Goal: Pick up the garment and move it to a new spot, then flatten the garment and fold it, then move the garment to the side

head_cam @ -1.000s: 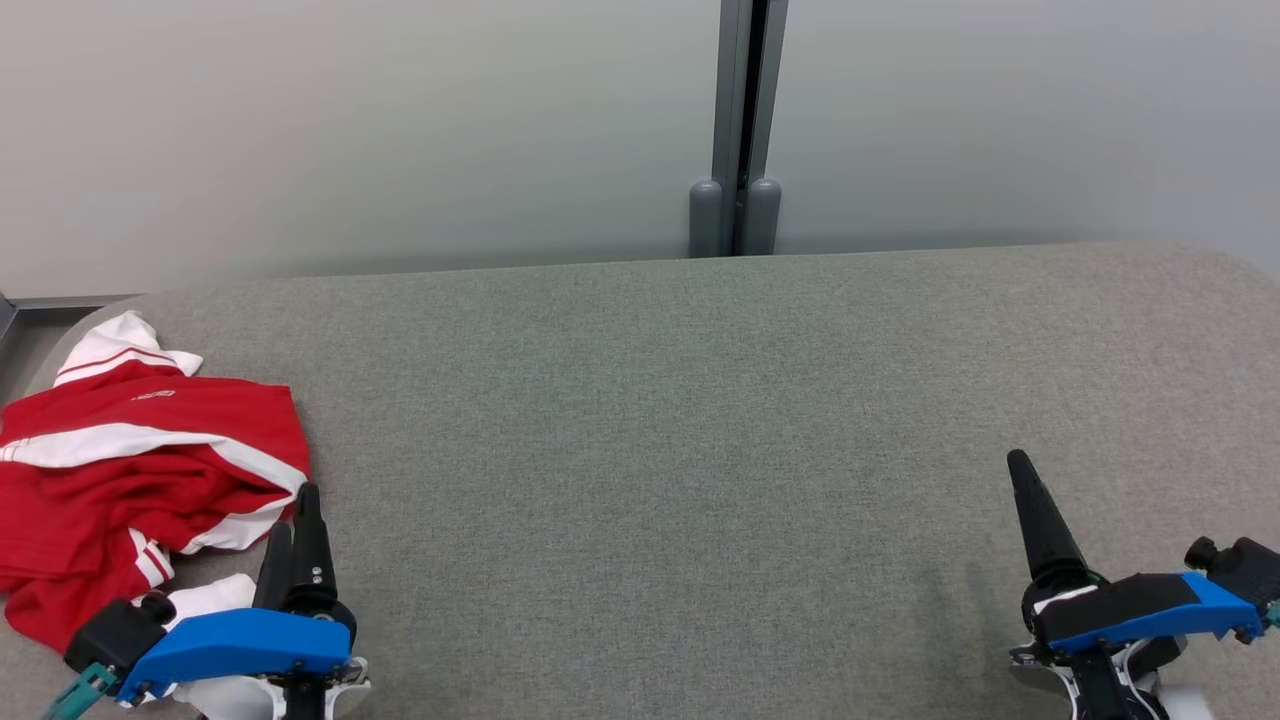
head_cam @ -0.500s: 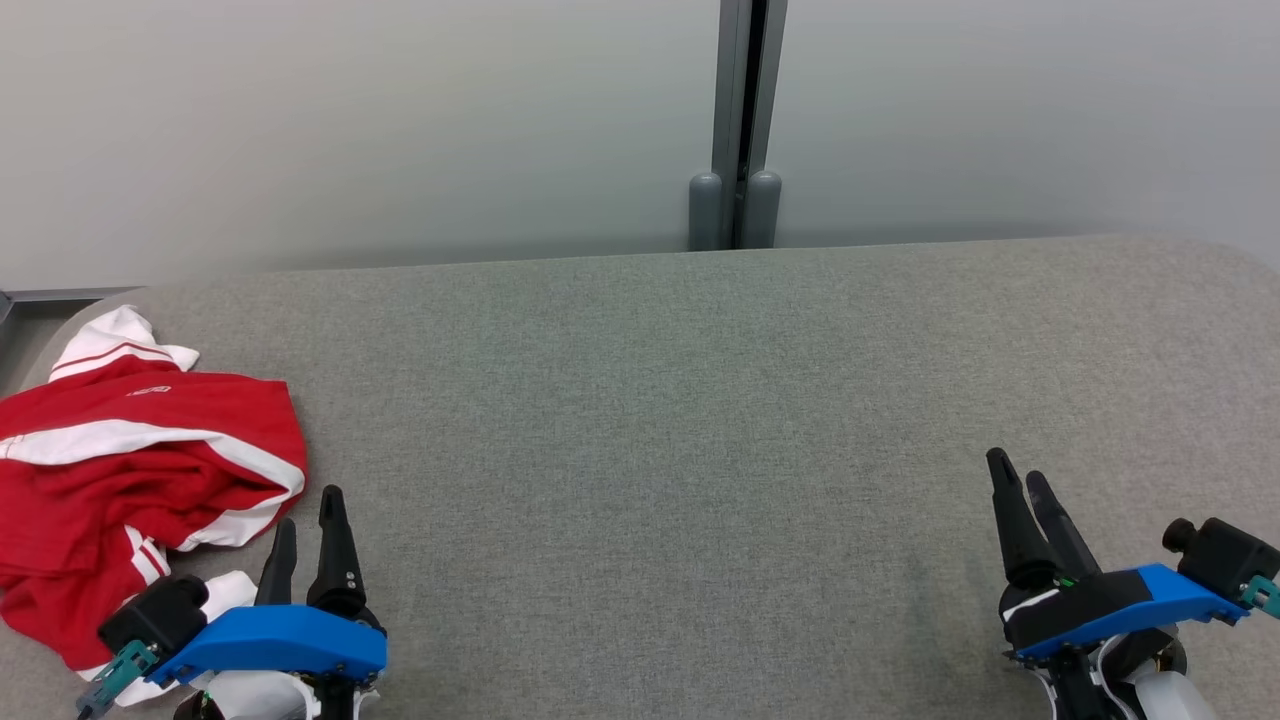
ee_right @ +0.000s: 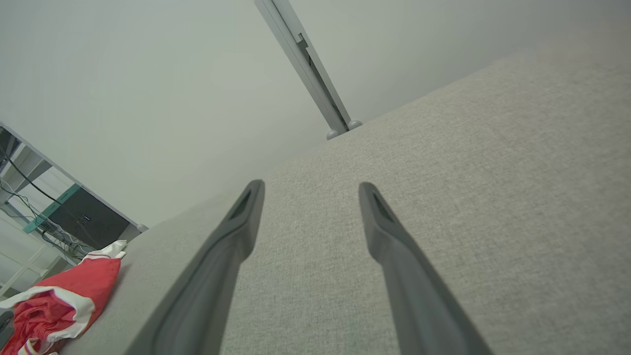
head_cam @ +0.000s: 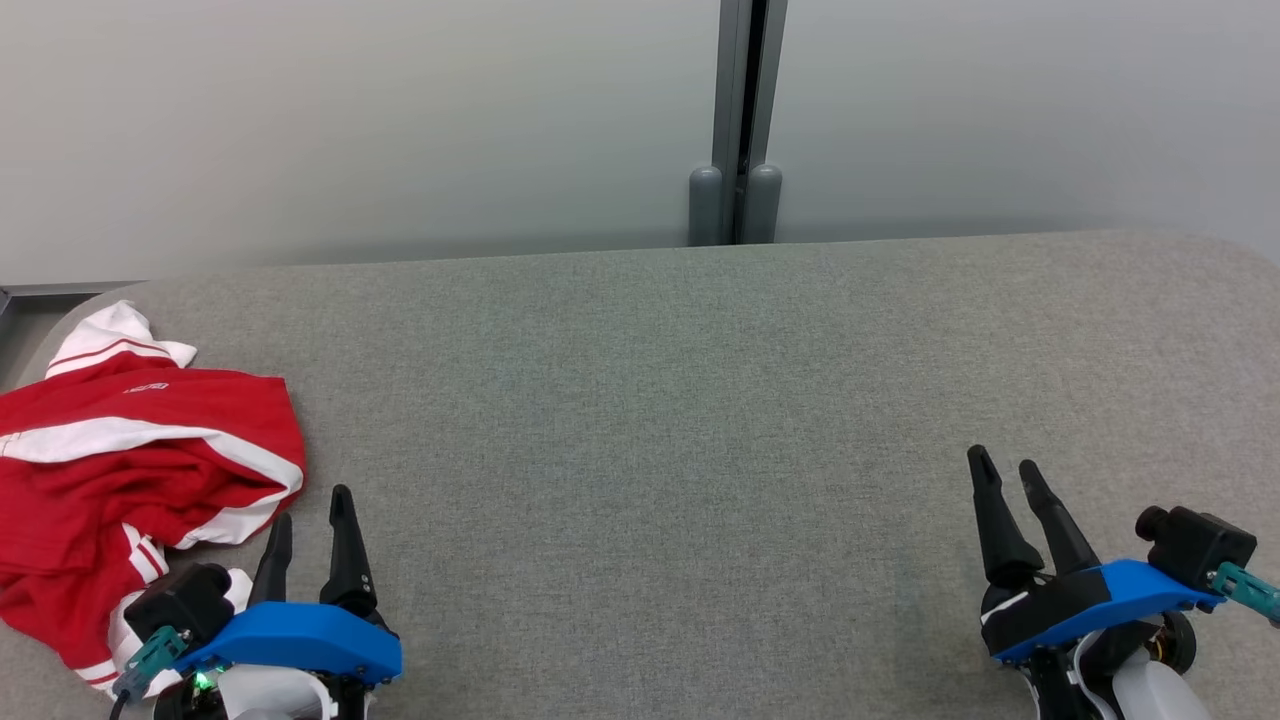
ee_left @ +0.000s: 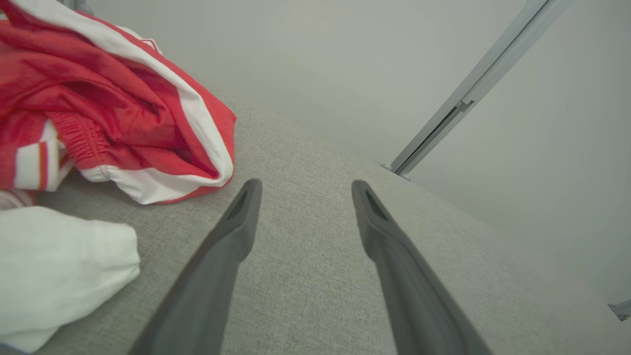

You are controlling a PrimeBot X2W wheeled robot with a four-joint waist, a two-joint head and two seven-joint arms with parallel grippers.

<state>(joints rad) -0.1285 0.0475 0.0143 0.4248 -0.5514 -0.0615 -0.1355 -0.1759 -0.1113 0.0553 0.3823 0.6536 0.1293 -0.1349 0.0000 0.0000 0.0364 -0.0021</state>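
Garment (head_cam: 140,470) sits bunched, red with white bands, at the left edge of the surface (head_cam: 650,450), close to its rounded far-left corner, and it runs off my head view on the left. As best I can judge, the heap's long axis runs near to far along that edge. My left hand (head_cam: 312,508) is much the nearer one. It is open and holds nothing, with its fingers pointing far, just right of the heap's near-right hem and apart from it. So the cloth lies to the left and a little far of those fingertips. In the left wrist view a white cuff (ee_left: 59,266) lies close by the hand's left side. My right hand (head_cam: 1002,462) is open and empty too, well apart at the near right. I judge the pick falls to the left hand, reaching leftward onto the hem. The heap hugs the edge, so I would draw it inward. The middle and right of the surface lie bare, which gives ample room for laying it flat.
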